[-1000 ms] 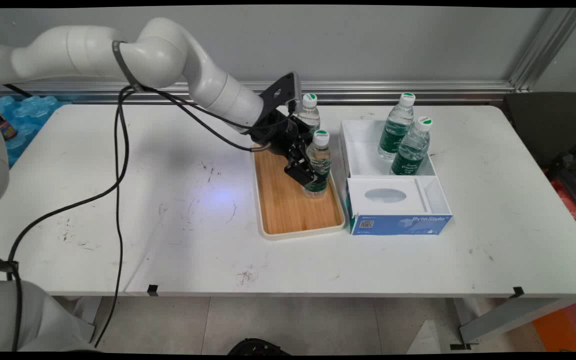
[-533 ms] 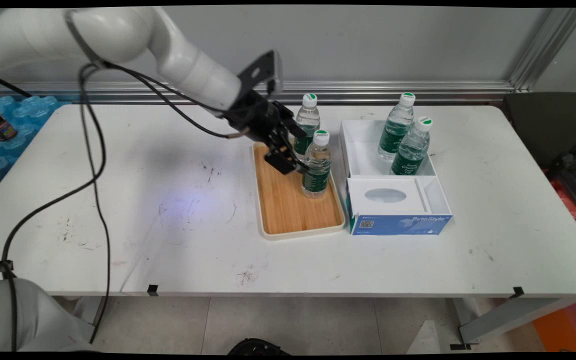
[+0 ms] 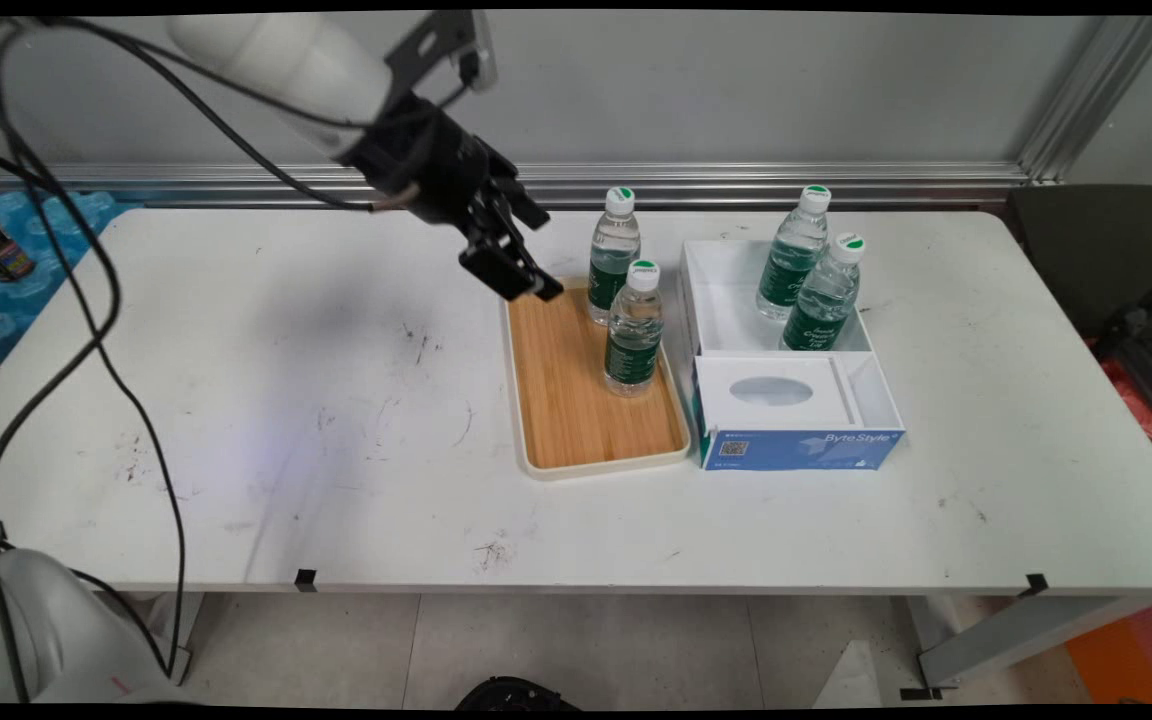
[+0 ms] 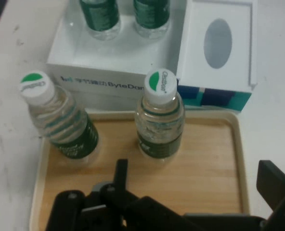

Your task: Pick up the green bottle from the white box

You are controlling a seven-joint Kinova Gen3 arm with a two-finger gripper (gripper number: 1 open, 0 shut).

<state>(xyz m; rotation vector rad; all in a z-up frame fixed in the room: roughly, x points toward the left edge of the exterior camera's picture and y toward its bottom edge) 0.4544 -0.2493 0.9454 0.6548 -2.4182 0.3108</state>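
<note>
Bottles (image 3: pixel 633 330) upright on tray (image 3: pixel 576 400); hand (image 3: pixel 521 262) spread, empty; caps legible hand-view only.

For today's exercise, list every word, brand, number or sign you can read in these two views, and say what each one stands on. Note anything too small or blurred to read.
"ByteStyle": near front of the white and blue box; the hand view shows only "字节跳动 ByteDan", then a bottle cap hides the rest.
QR code: same front, too small to read.
Green cap print on the near tray bottle: "C'estbon" in the hand view.
Green bottle labels: white lettering, too small to read.
</note>
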